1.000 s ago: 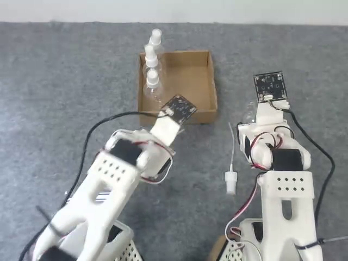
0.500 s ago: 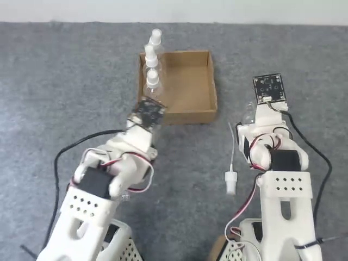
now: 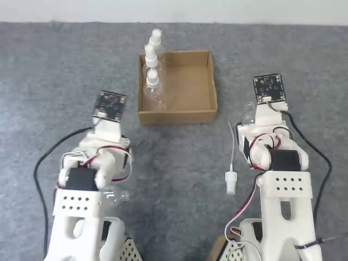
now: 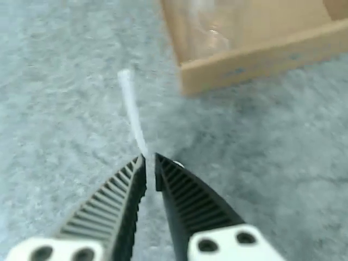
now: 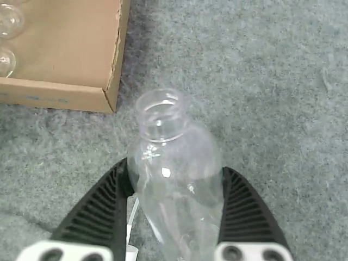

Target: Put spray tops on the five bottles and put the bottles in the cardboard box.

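Observation:
Three clear bottles with white spray tops point(image 3: 151, 79) stand along the left wall of the cardboard box point(image 3: 187, 115). My right gripper point(image 5: 175, 168) is shut on an uncapped clear bottle point(image 5: 173, 179), held right of the box point(image 5: 65, 54), its open mouth pointing away from the wrist. My left gripper point(image 4: 149, 160) is shut on a spray top, whose thin white tube point(image 4: 130, 106) sticks out past the fingertips, over the carpet near the box's front left corner point(image 4: 244, 60). Another spray top point(image 3: 231, 181) lies on the carpet beside the right arm. A further clear bottle point(image 3: 117, 196) lies by the left arm.
Grey carpet covers the table. The box's right half point(image 3: 190, 81) holds nothing. The left arm point(image 3: 103, 147) stands left of the box, the right arm point(image 3: 272, 147) right of it, with cables trailing from both. White mesh bases point(image 3: 128, 250) sit at the near edge.
The left arm has swung from the box's front edge leftward. The right arm and its bottle have not moved.

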